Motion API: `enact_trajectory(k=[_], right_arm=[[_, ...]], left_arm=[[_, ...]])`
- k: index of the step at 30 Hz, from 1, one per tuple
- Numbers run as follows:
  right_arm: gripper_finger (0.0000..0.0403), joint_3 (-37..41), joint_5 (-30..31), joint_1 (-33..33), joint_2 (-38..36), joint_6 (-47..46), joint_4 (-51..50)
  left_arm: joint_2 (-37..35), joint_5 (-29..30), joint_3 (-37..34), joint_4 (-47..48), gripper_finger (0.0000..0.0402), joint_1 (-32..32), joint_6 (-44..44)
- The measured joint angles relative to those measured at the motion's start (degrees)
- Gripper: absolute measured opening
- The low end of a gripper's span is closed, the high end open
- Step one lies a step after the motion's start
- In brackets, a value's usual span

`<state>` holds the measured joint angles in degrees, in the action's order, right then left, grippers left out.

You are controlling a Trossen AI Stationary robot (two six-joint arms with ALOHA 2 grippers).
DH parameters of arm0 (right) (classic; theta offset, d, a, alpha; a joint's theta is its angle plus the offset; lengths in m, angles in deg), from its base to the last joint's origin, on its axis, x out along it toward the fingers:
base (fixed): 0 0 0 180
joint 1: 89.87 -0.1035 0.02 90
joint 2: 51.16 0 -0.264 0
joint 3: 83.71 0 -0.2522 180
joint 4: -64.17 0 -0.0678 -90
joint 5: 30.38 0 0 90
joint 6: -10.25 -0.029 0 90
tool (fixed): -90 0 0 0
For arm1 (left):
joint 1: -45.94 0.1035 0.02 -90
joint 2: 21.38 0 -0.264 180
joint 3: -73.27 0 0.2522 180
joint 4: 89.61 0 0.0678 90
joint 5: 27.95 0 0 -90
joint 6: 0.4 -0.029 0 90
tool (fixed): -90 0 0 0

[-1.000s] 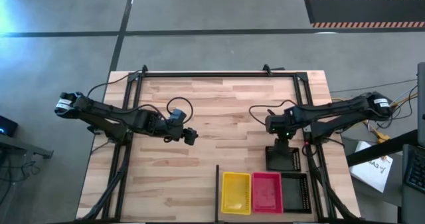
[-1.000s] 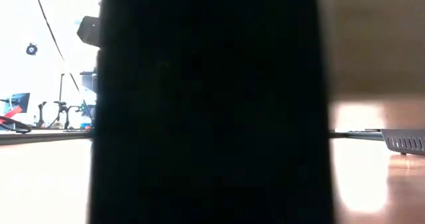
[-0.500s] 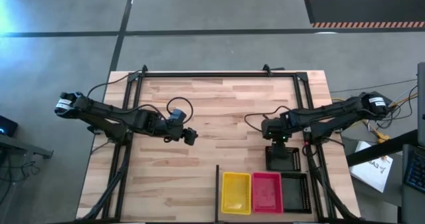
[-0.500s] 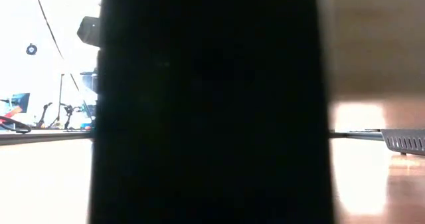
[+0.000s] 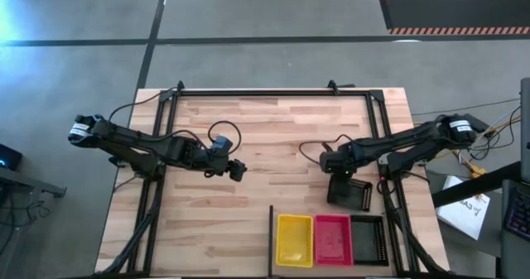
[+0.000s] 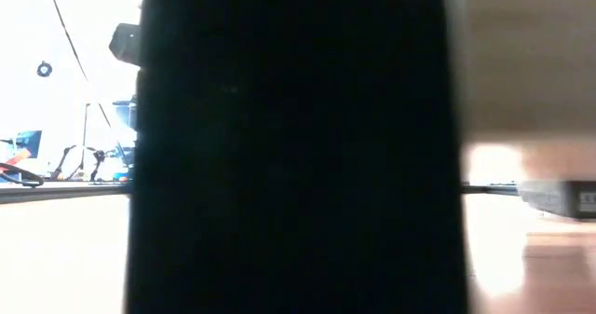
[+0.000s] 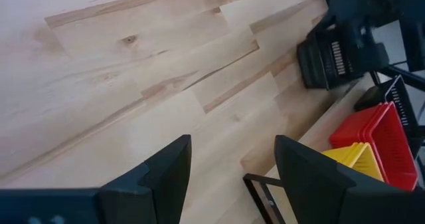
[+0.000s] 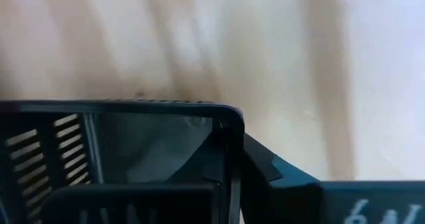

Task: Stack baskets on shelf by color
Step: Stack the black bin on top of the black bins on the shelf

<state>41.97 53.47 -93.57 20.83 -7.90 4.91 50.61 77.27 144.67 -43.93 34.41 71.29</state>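
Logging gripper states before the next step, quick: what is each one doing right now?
Left gripper: open, empty, over bare table.
Right gripper: shut on the rim of a black basket.

The bench (image 5: 273,146) is a light wood-plank top inside a black metal frame (image 5: 265,91). At its 5 o'clock edge, right of a short black bar (image 5: 271,229), stand three baskets in a row, touching: yellow basket (image 5: 294,239), red basket (image 5: 332,238), black basket (image 5: 368,239). A loose black basket (image 5: 350,194) sits tilted at 4 o'clock, just beyond the row.
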Motion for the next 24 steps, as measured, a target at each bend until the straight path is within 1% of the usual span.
enact_trajectory(k=[2,4,8,10,14,18,21,24], right_arm=[[0.0011,-1.03,2.57,0.59,-0.88,-3.56,-2.39],[0.0009,-2.91,4.65,1.56,-1.81,-7.17,-7.26],[0.0009,-9.53,10.75,3.78,-3.21,-14.68,-22.01],[0.0008,-13.66,12.27,4.91,-3.83,-17.82,-27.84],[0.0008,-21.92,10.97,6.38,-4.61,-27.52,-35.3],[0.0008,-28.87,5.66,6.23,-5.68,-37.38,-40.47],[0.0008,-32.12,1.91,4.41,-6.89,-44.55,-42.86],[0.0008,-34.27,-0.98,0.73,-8.07,-51.79,-44.63]], left_arm=[[0.02,0.0,0.0,0.0,0.02,0.0,-0.51],[0.02,-0.02,0.0,0.0,0.02,0.0,-0.56],[0.02,-0.04,0.0,-0.02,0.02,0.0,-2.27],[0.02,-0.04,0.0,-0.06,0.02,0.02,-3.55],[0.02,-0.04,0.0,-0.09,0.02,0.07,-5.89],[0.01,-0.23,0.05,-0.3,0.02,0.07,-8.14],[-0.1,-0.71,0.26,-0.34,0.02,0.07,-10.74],[-0.68,-1.25,0.28,-0.51,0.02,0.07,-13.0]])
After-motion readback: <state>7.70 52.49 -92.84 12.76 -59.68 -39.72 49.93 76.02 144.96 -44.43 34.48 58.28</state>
